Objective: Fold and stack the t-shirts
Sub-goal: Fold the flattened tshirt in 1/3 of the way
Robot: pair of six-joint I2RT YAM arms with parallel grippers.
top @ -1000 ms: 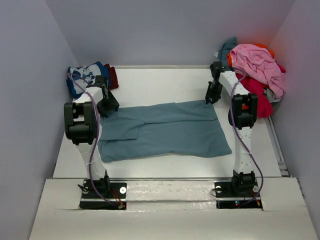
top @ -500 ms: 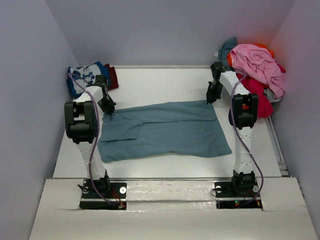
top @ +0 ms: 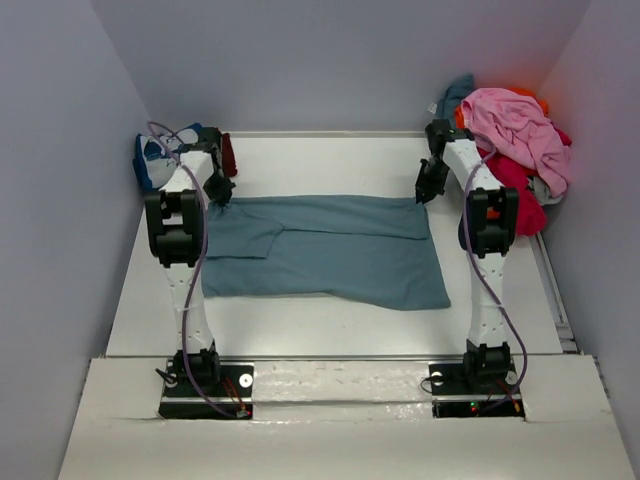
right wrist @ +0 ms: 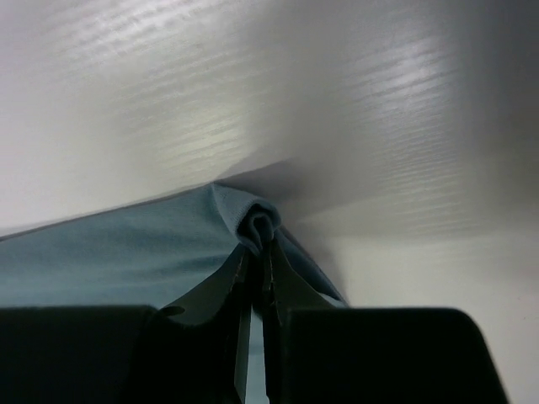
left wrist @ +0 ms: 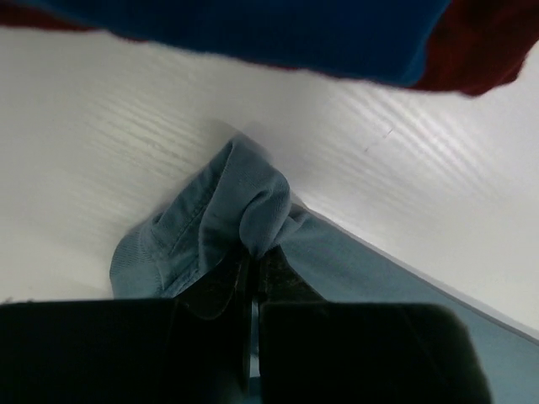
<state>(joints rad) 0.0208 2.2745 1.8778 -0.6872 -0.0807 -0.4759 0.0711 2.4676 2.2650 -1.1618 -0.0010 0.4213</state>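
Pinches the slate-blue shirt (top: 330, 250), spread flat on the desk (top: 330, 160), at both far corners: left tool (left wrist: 253, 259) clamped on bunched cloth, right tool (right wrist: 257, 246) likewise. Shows the pink-topped pile (top: 515, 125) far right only from above.

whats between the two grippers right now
The far edge of the slate-blue t-shirt runs from the left gripper to the right gripper, each shut on a corner; the top view shows it.

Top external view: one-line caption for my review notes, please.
Left gripper and right gripper pinch far corners of the slate-blue t-shirt on the table; pink-topped pile at far right.
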